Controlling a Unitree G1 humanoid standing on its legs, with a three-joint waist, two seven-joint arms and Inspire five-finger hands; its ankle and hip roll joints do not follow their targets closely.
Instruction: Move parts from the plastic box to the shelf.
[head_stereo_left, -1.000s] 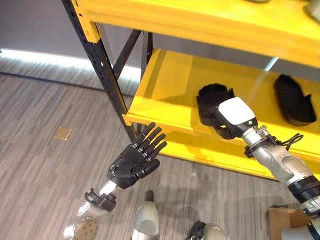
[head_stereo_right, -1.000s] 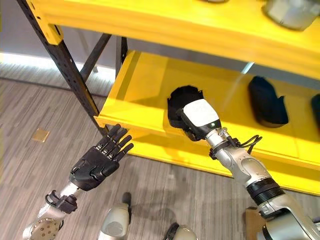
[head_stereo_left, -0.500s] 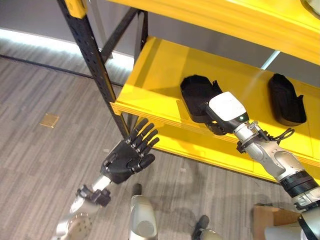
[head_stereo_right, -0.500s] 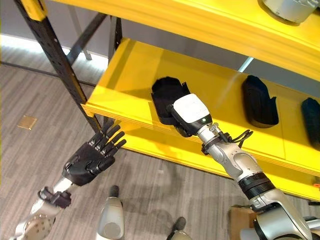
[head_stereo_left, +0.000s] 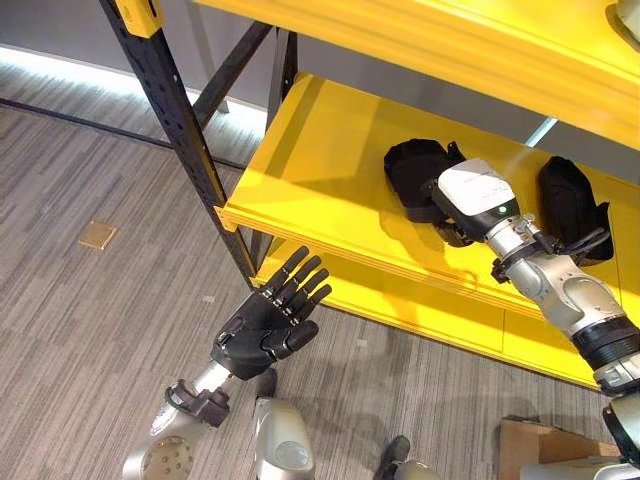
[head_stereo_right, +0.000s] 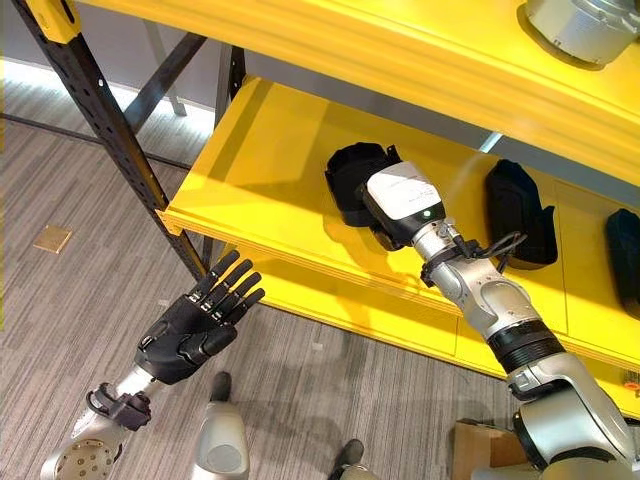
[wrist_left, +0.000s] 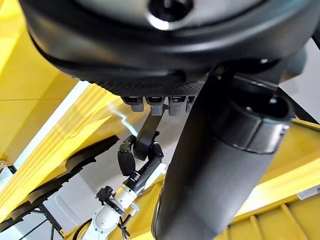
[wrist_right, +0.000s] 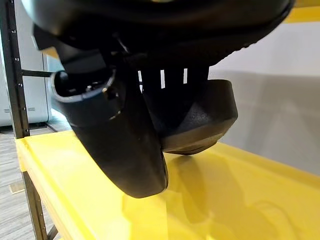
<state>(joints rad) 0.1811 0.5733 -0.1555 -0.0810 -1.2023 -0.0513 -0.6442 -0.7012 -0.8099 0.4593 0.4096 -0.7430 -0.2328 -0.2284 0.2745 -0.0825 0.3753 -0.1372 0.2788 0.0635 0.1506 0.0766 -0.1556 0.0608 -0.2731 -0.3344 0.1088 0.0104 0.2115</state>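
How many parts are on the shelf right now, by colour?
Black parts on the middle yellow shelf: 2, one further right than the right hand, a second at the view's edge; a third is held above the shelf in the right hand.
Silver-grey parts on the top shelf: at least 2.
Total: at least 4.

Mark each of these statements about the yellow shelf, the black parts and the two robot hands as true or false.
1. The right hand holds a black moulded part above the yellow metal shelf. True.
2. The left hand holds a black part. False: it is open, empty, over the floor.
3. Another black part lies further right on the same shelf. True.
4. The left hand rests on the shelf board. False: it hangs in front of and below it.
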